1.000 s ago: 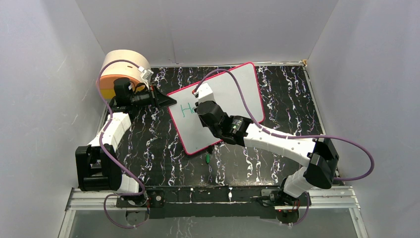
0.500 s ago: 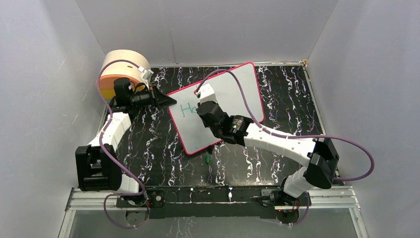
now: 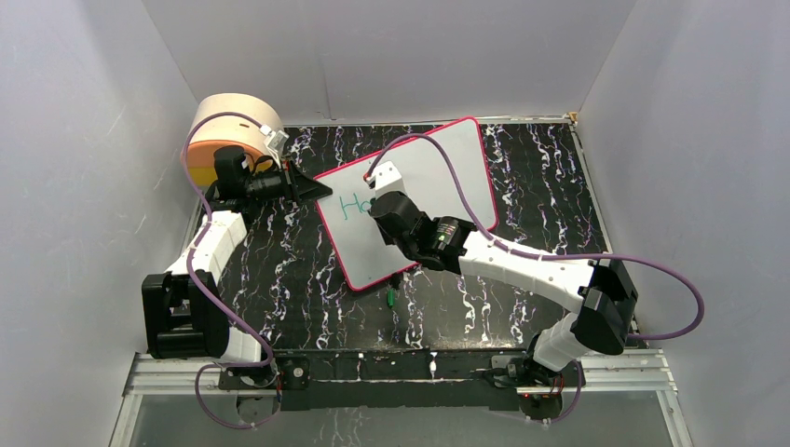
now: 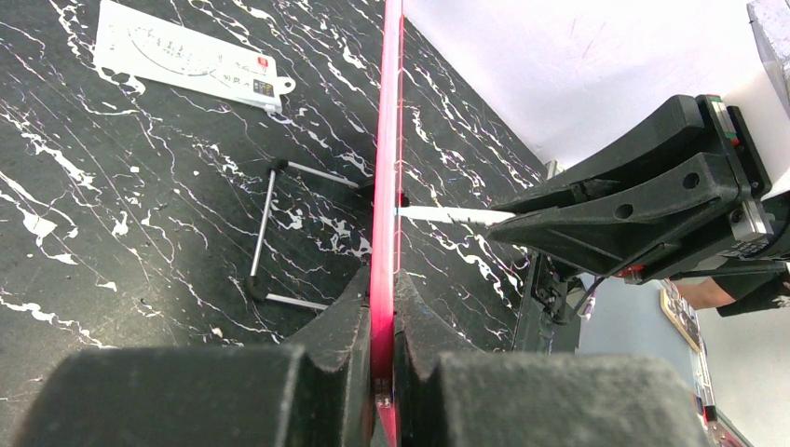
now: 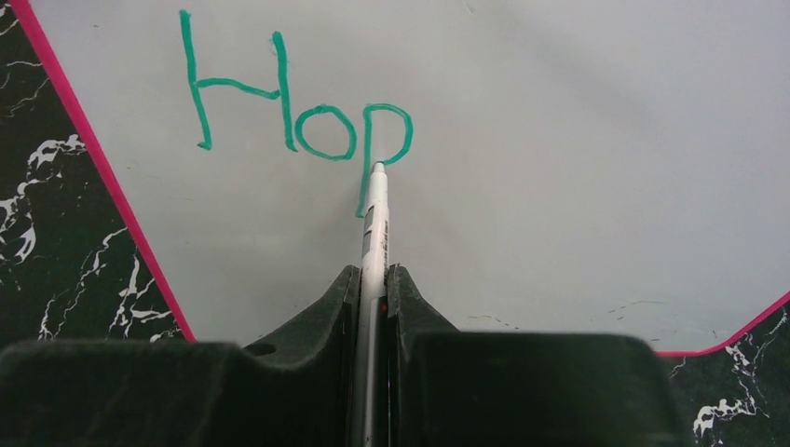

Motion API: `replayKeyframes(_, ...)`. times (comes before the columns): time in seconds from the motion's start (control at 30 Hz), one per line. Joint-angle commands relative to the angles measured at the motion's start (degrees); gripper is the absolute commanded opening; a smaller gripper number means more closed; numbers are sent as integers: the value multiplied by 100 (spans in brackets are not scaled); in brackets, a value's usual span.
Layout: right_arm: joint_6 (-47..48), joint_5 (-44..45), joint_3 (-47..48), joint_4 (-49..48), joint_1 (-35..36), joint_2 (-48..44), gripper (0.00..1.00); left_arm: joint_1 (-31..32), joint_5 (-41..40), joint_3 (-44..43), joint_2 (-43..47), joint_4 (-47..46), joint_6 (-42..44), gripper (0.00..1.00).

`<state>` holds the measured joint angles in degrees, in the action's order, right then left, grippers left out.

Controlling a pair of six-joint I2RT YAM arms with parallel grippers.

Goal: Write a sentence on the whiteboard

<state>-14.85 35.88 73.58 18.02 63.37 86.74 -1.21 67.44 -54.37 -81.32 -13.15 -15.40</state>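
On black marbled table [image 3: 289, 270], whiteboard [image 3: 424, 172], grey walls [image 3: 391, 56]

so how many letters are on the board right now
3. In the right wrist view: H at the left, o in the middle, p at the right with the pen tip on it, all upper left on the whiteboard. None seems hidden.

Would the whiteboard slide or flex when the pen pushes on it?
The whiteboard is probably stiff: its rim runs straight edge-on. Loose, it might slide under the pen, but the left pincer clamps its rim.
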Motion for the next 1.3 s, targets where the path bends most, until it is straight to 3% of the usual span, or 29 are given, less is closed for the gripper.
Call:
replayKeyframes(0.0, -78, -356, 77, -191, -47, 51, 0, 233, -244, 42, -120, 330, 537, 0)
replayKeyframes(0.4, -90, 103, -210, -377, -51, -437, 0, 235, -262, 43, -112, 330, 542, 0)
replayKeyframes(1.27, -18, -135, -295, -810, -347, -497, 0, 249, -274, 32, -130, 383, 582, 0)
